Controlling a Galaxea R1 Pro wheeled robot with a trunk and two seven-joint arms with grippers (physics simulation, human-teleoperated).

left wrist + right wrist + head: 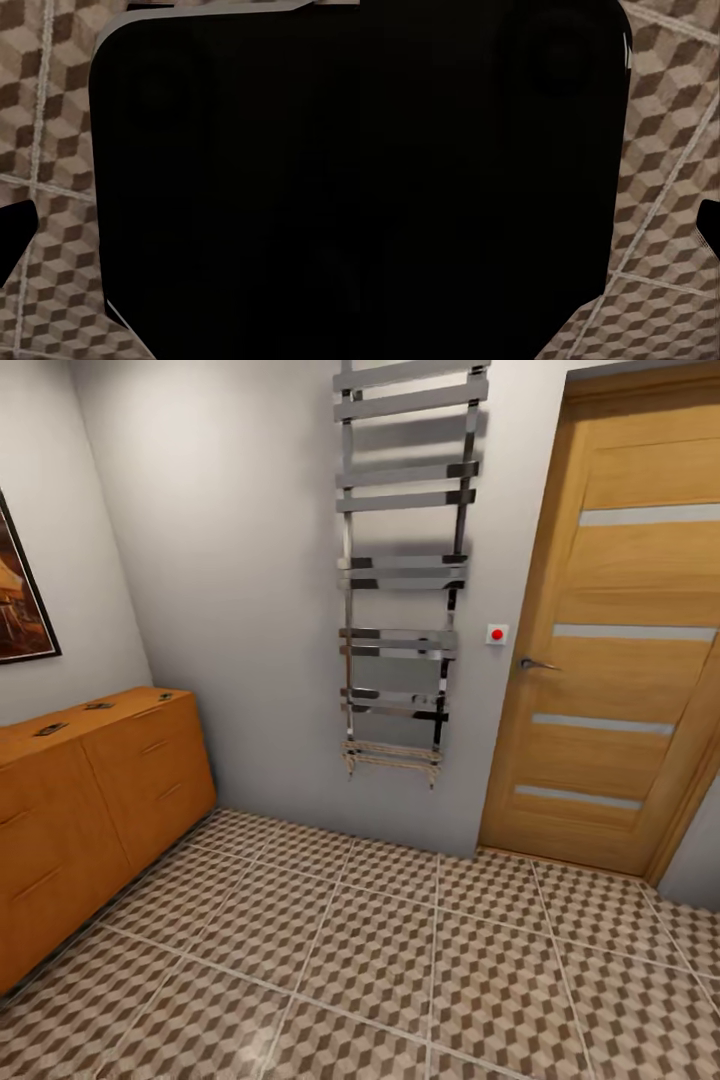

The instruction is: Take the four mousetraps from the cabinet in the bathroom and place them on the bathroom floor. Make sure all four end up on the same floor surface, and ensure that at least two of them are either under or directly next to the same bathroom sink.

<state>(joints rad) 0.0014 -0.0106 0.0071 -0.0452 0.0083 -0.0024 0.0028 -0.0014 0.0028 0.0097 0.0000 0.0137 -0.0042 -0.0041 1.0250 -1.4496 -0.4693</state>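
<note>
The orange-brown cabinet (100, 800) stands along the left wall in the head view. Three small flat mousetraps lie apart on its top: one (50, 729) nearest me, one (98, 706) in the middle, one (165, 697) at the far end. The cube-patterned bathroom floor (400, 960) spreads in front of me. The sink is out of view. In the left wrist view a black robot body blocks most of the picture, with floor tiles (45, 150) and one dark fingertip (15, 232) beside it. The right wrist view is alike, with tiles (667, 150) and a dark fingertip (711, 225).
A chrome towel rail (400, 580) hangs on the far grey wall. A wooden door (620, 640) with a lever handle is shut at the right, with a red button (497, 634) beside it. A framed picture (20, 590) hangs above the cabinet.
</note>
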